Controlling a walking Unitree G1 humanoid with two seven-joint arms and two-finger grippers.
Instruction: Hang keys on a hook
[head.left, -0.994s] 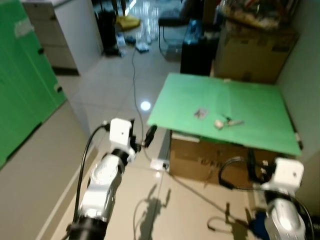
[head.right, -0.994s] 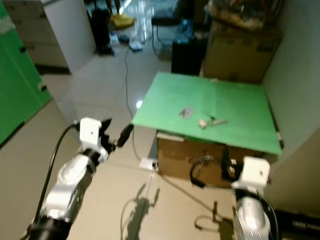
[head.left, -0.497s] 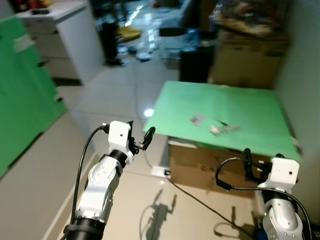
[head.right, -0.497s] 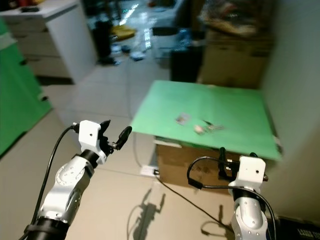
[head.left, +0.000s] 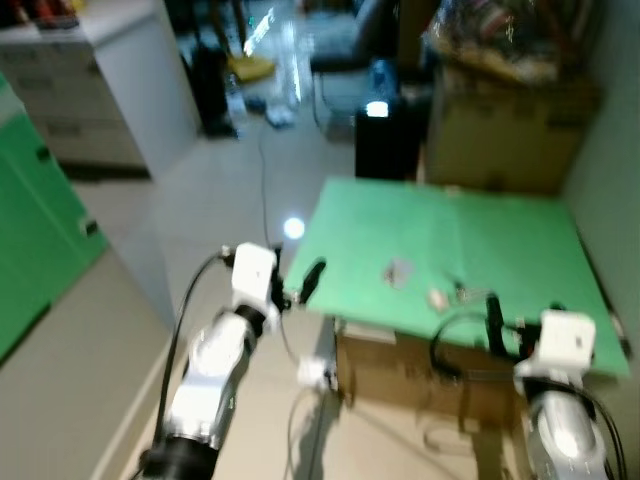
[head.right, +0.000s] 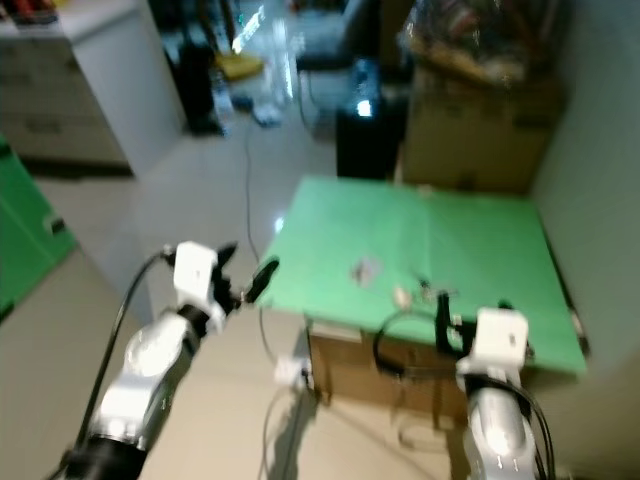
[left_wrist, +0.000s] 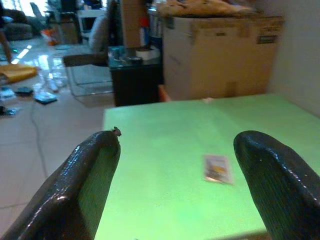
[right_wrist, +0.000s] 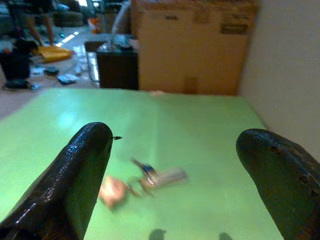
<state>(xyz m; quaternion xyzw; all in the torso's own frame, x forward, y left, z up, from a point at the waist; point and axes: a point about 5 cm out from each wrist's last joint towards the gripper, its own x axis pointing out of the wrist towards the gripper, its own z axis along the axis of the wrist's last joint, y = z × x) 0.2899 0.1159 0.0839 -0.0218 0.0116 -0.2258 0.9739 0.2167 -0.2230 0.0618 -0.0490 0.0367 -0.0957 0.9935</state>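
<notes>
While both grippers (left_wrist: 172, 187) (right_wrist: 185, 187) gape empty, keys (right_wrist: 150, 178) lie on the green board (head.left: 500, 235) over cardboard.

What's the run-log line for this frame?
phase: approach | keys: lying on green board, untouched | card: flat on board | left gripper: open, empty | right gripper: open, facing keys

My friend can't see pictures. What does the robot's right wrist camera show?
A bunch of keys lies on a green tabletop, between the right gripper's two open black fingers. Behind the table stand a cardboard box and a white wall.
</notes>
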